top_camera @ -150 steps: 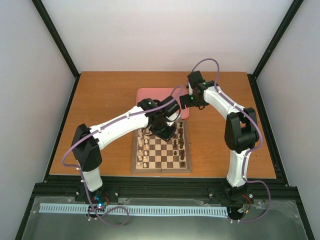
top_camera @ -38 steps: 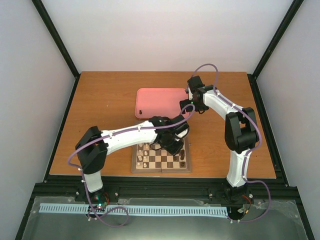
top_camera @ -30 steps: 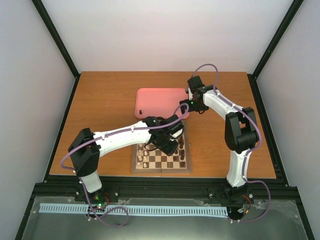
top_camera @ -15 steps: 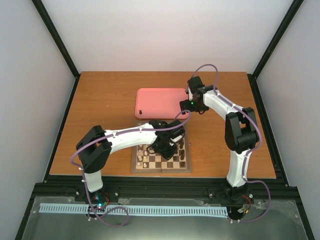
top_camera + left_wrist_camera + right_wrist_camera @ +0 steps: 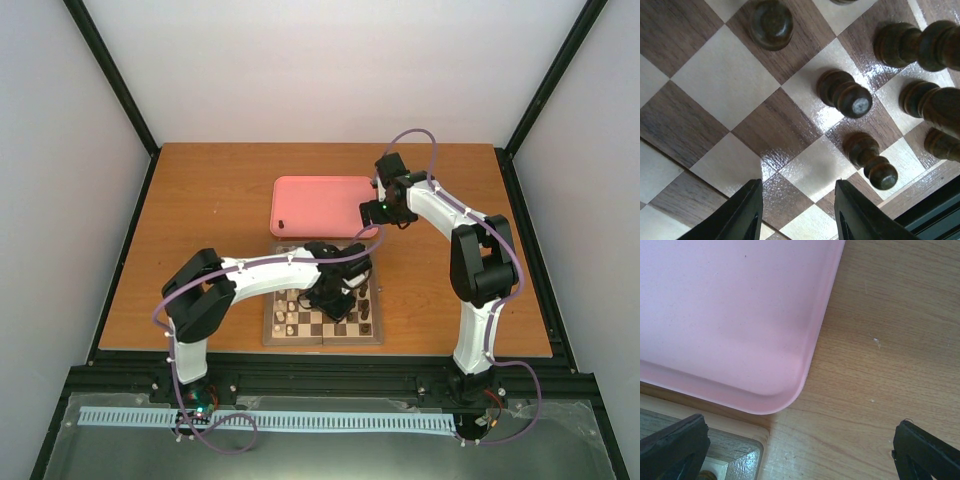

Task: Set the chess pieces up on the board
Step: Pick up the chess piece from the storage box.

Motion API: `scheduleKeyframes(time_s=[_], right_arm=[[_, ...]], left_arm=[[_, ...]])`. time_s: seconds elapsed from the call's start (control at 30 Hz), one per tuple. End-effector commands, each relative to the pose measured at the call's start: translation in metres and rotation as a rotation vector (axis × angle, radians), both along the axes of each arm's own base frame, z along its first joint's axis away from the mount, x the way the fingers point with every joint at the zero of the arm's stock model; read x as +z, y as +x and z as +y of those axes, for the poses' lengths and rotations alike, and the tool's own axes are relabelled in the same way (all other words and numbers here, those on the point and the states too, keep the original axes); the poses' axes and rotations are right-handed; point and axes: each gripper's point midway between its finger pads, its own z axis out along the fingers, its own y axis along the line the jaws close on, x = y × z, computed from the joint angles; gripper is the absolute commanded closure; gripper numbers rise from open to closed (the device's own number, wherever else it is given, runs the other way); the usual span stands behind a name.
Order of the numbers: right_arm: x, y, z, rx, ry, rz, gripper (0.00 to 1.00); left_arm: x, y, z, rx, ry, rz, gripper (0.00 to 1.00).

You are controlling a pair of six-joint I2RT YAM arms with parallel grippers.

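i see the desk (image 5: 200,230) carrying the board (image 5: 322,322), just in front of the pink tray (image 5: 315,200). my right hand (image 5: 800,440) hangs wide and empty over the tray's near right corner. my left hand (image 5: 799,197), half-spread and holding nothing, hovers over the board beside dark chess pieces (image 5: 845,95) on its right side.

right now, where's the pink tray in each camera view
top external: pink tray mid-table, just beyond the board.
left wrist: not in it; only board squares and dark pieces.
right wrist: fills the upper left, its rounded corner low centre.
shared landmark: the board, seen in all three.
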Motion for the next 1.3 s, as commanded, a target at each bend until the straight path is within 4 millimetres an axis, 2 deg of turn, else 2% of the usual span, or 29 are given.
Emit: scheduleKeyframes(time_s=[0.0, 0.23, 0.47, 0.67, 0.83, 0.93, 1.07, 1.17, 1.27], right_arm=[[0.011, 0.000, -0.001, -0.001, 0.002, -0.030, 0.00], [0.010, 0.000, -0.001, 0.003, -0.003, -0.030, 0.00], [0.008, 0.000, -0.002, 0.007, -0.005, -0.028, 0.00], [0.007, -0.001, -0.001, 0.012, 0.002, -0.024, 0.00], [0.010, 0.000, -0.001, 0.010, 0.005, -0.029, 0.00], [0.013, 0.001, 0.000, 0.008, 0.010, -0.030, 0.00], [0.019, 0.001, 0.001, 0.007, 0.019, -0.033, 0.00], [0.023, 0.001, 0.003, 0.006, 0.030, -0.034, 0.00], [0.029, 0.003, 0.005, 0.004, 0.044, -0.039, 0.00]], left_arm=[[0.007, 0.009, -0.014, 0.000, -0.038, -0.009, 0.58], [0.008, 0.012, -0.024, -0.016, -0.045, 0.000, 0.58], [0.006, 0.012, -0.022, -0.024, -0.034, 0.004, 0.58], [0.009, 0.013, -0.010, -0.012, -0.002, -0.024, 0.58], [0.026, 0.023, 0.005, 0.024, 0.012, -0.071, 0.54], [0.049, 0.039, 0.012, 0.046, 0.002, -0.121, 0.53], [0.077, 0.074, 0.028, 0.099, -0.005, -0.192, 0.53], [0.090, 0.112, 0.044, 0.168, -0.019, -0.231, 0.52], [0.090, 0.156, 0.066, 0.258, -0.020, -0.256, 0.53]])
